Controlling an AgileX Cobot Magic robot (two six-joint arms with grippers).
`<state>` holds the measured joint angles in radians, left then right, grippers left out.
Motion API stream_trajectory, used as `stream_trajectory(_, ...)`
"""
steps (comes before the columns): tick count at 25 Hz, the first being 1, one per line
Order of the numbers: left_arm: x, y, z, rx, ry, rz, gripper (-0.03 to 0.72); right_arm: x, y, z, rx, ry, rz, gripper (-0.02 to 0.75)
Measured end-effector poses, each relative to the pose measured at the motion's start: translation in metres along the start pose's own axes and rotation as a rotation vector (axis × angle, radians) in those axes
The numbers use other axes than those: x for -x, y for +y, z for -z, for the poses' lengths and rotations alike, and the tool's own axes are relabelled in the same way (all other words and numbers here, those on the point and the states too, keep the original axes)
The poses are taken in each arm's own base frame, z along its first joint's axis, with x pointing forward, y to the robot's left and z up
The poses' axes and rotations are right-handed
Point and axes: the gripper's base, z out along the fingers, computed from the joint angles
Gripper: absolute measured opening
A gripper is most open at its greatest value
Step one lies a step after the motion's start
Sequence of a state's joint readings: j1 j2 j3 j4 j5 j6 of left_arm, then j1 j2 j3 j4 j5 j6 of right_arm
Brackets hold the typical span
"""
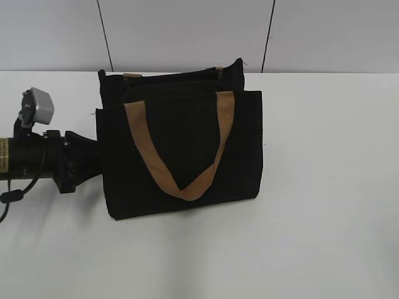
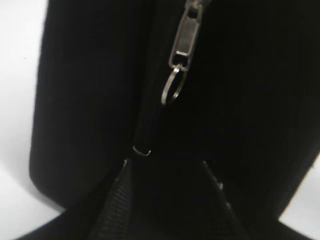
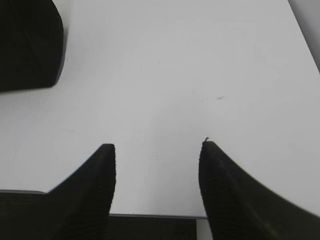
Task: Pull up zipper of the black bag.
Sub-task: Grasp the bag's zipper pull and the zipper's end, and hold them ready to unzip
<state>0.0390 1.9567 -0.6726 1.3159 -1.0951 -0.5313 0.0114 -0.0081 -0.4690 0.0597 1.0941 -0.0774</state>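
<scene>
The black bag stands upright on the white table, a tan strap handle hanging over its front pocket. The zipper runs along its top rim. In the left wrist view the bag fills the frame and the greyish metal pull with its ring hangs just ahead of my left gripper. That gripper's fingers are apart, set to either side of the zip track at the bag's left end. My right gripper is open and empty over bare table, with a corner of the bag at its upper left.
The left arm reaches in from the left edge at table height, its fingers hidden behind the bag in the exterior view. The right arm is out of the exterior view. A grey wall stands behind the table.
</scene>
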Motion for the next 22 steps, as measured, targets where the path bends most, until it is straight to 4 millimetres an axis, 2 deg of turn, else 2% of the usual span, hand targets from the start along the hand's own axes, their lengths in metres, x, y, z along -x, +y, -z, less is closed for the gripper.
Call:
stream_trajectory(4, -0.004, 0.010, -0.021, -0.001, -0.016, -0.041, 0.321, 0.000, 0.000, 0.000, 0.000, 0.000, 0.000, 0.410)
stream_trajectory(10, -0.007, 0.022, -0.036, 0.011, -0.047, -0.068, 0.302, 0.000, 0.000, 0.000, 0.000, 0.000, 0.000, 0.410)
stream_trajectory(12, -0.009, 0.024, -0.038, 0.018, -0.055, -0.062, 0.232, 0.000, 0.000, 0.000, 0.000, 0.000, 0.000, 0.410)
stream_trajectory(14, -0.010, 0.025, -0.039, 0.026, -0.057, -0.053, 0.115, 0.000, 0.000, 0.000, 0.000, 0.000, 0.000, 0.410)
stream_trajectory(16, -0.009, 0.025, -0.039, 0.027, -0.065, -0.051, 0.038, 0.000, 0.000, 0.000, 0.000, 0.000, 0.000, 0.410)
stream_trajectory(20, -0.006, 0.023, -0.038, 0.025, -0.059, -0.067, 0.029, 0.000, 0.000, 0.000, 0.000, 0.000, 0.000, 0.410)
stream_trajectory(22, 0.004, 0.020, -0.032, 0.041, -0.050, -0.096, 0.027, 0.000, 0.000, 0.000, 0.000, 0.000, 0.000, 0.410)
